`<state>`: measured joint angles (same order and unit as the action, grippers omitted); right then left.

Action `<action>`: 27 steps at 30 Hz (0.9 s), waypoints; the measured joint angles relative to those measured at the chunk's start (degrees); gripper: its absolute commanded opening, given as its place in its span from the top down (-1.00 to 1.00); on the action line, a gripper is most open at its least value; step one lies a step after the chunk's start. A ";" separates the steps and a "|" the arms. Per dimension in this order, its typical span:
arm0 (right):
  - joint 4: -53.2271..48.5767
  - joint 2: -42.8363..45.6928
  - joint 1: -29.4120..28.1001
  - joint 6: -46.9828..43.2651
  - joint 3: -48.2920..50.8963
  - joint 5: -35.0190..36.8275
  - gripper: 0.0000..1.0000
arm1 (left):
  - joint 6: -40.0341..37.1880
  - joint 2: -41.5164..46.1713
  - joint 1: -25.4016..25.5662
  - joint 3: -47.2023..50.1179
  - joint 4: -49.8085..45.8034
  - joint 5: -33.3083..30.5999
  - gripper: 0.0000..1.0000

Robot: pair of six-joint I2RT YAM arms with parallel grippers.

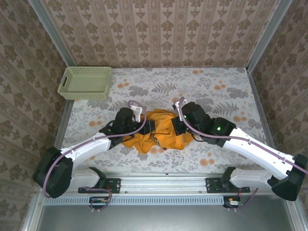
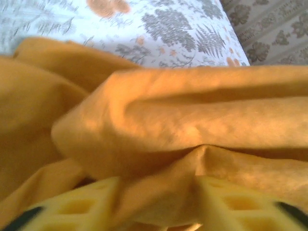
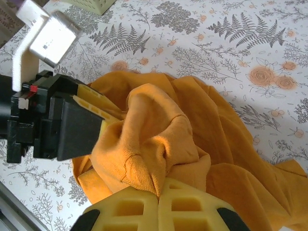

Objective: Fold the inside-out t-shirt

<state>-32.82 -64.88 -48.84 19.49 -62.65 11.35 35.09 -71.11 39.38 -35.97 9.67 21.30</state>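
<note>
Right claw (image 3: pixel 159 193) pinches a fold of the t-shirt (image 1: pixel 161 132), crumpled mid-table (image 1: pixel 216 96) nearer the near edge; left claw (image 2: pixel 158 186) straddles cloth, its hold impossible to tell, so pulling apart might slip and bunch it further.

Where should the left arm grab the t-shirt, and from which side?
The raised fold of the t-shirt, from its left edge, coming in low: it stands proud of the table, right ahead of the left fingers.
</note>
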 measured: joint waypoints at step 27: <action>-3.65 -1.11 4.07 1.75 -1.90 6.23 1.00 | -16.50 8.74 5.57 -21.75 -32.79 -18.84 1.00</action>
<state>-36.47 -66.00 -44.77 21.23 -64.55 17.58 18.59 -62.37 44.95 -57.71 -23.11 2.46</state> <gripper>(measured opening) 0.065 0.042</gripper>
